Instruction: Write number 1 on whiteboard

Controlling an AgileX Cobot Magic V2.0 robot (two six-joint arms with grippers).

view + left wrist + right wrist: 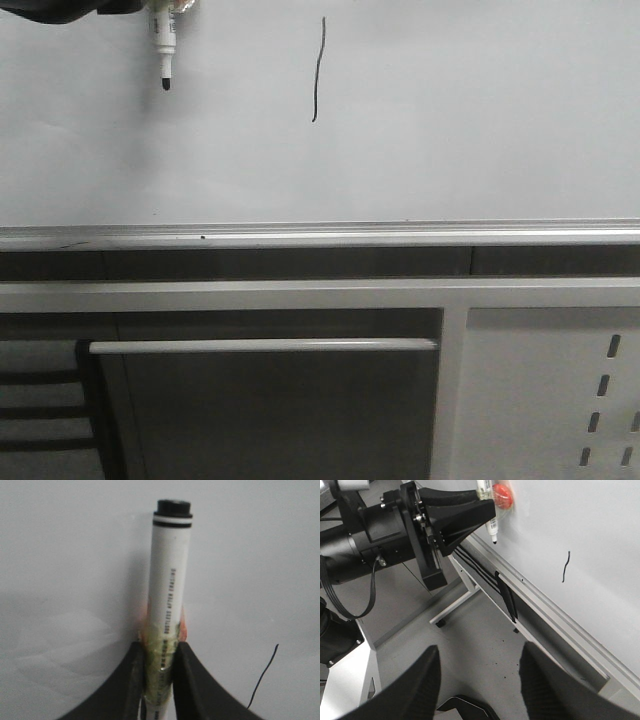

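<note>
The whiteboard [450,120] fills the upper front view. On it is the number 1 [318,70], a thin, near-vertical black stroke, also visible in the left wrist view [262,675] and the right wrist view [565,567]. My left gripper [159,652] is shut on a white marker pen [169,570] wrapped in tape at the grip. The pen [163,45] hangs tip-down to the left of the stroke. I cannot tell whether its black tip [165,85] touches the board. My right gripper [481,647] is open and empty, away from the board, over the floor.
A silver rail [320,236] runs along the board's lower edge. Below it are a grey frame with a horizontal bar [260,346] and a white perforated panel [560,400]. The left arm's black body [385,530] reaches towards the board. Grey floor [470,625] lies underneath.
</note>
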